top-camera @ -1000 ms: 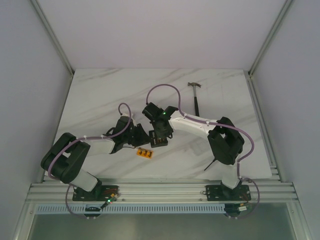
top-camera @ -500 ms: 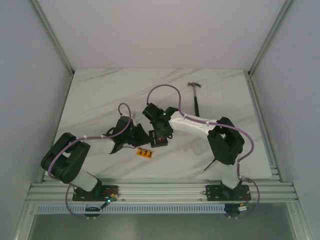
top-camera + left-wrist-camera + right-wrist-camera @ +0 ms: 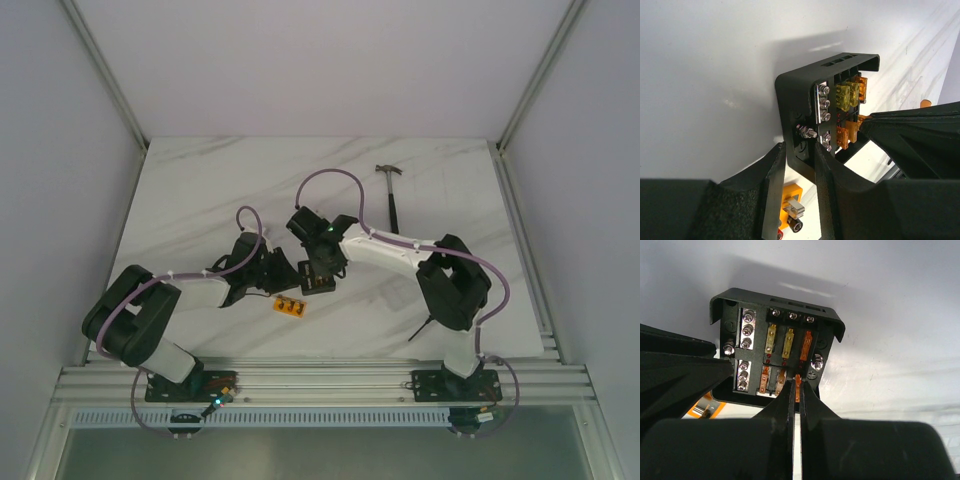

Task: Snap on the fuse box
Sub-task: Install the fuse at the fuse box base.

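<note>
The fuse box (image 3: 318,283) is a small black square box on the table between my two grippers. In the left wrist view the fuse box (image 3: 802,100) stands tilted, with orange and yellow fuses and screws showing. My left gripper (image 3: 800,156) is shut on the box's near wall. In the right wrist view the fuse box (image 3: 747,330) faces me with its slots open. My right gripper (image 3: 797,386) is shut on a small orange fuse (image 3: 798,381) at the lower right slot. In the top view the left gripper (image 3: 296,278) and right gripper (image 3: 319,272) meet at the box.
A small flat orange strip with dark dots (image 3: 290,306) lies just in front of the box, and shows under the left fingers (image 3: 790,202). A hammer (image 3: 392,195) lies at the back right. Grey walls and rails border the white marble table (image 3: 200,190).
Almost nothing; the right wrist has shifted very slightly, and both grippers stay at the fuse box.
</note>
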